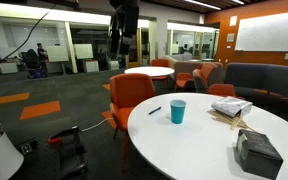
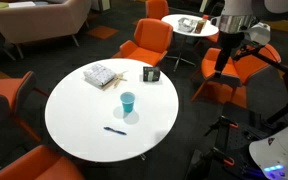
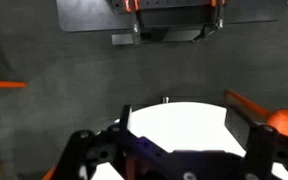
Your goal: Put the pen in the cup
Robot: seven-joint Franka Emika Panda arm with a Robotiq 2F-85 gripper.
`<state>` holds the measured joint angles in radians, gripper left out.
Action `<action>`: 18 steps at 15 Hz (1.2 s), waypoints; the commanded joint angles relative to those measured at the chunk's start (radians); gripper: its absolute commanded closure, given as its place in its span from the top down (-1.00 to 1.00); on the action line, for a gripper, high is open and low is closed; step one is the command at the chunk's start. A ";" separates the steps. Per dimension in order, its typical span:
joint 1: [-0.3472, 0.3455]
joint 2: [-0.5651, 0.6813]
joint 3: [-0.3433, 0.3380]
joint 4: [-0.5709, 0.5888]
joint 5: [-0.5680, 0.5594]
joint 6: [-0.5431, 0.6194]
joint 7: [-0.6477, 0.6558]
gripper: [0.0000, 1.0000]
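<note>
In an exterior view, the round white counter is seen in the foreground. The cup stands upright on it, and the pen lies flat on the counter near the cup but apart from it, on the side toward an orange chair. A stack of papers, pale wooden sticks and a dark grey box are set further along the counter. The tool is held high in the background, well apart from the counter; its state cannot be told here.

In an exterior view from above, the cup is seen near the middle of the counter. The pen lies apart from it, toward the nearer rim. The papers and the box sit at the far side. The tool hangs beyond the counter's rim, over an orange chair.

In the wrist view, the tool is shown with its fingers spread wide and nothing held between them. The counter is framed below, on grey carpet. A tiny dark mark at its far rim is too small to be identified.
</note>
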<state>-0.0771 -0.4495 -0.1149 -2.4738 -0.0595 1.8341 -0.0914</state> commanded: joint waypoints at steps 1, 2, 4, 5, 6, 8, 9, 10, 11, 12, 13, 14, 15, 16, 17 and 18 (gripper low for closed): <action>-0.004 0.000 0.003 0.002 0.001 -0.001 -0.001 1.00; -0.004 0.000 0.003 0.002 0.001 -0.001 -0.001 1.00; -0.004 0.000 0.003 0.002 0.001 -0.001 -0.001 1.00; -0.004 0.000 0.003 0.002 0.001 -0.001 -0.001 1.00; 0.009 0.029 0.015 0.015 0.002 -0.006 -0.003 1.00; 0.036 0.086 0.049 0.034 -0.007 0.028 0.013 1.00; 0.058 0.119 0.064 0.045 -0.005 0.059 -0.009 1.00; 0.087 0.168 0.097 0.067 -0.014 0.105 -0.014 1.00; 0.106 0.215 0.125 0.087 -0.026 0.151 -0.005 1.00; 0.131 0.281 0.154 0.126 -0.037 0.204 -0.012 1.00; 0.149 0.345 0.176 0.168 -0.047 0.236 -0.024 1.00; 0.166 0.410 0.198 0.206 -0.066 0.290 -0.034 1.00; 0.180 0.474 0.211 0.247 -0.069 0.345 -0.049 1.00; 0.188 0.543 0.225 0.291 -0.091 0.414 -0.011 1.00; 0.193 0.613 0.227 0.340 -0.081 0.444 -0.035 1.00; 0.198 0.684 0.232 0.396 -0.078 0.458 -0.041 1.00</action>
<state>0.1186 0.0744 0.1129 -2.2158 -0.1244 2.2688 -0.0929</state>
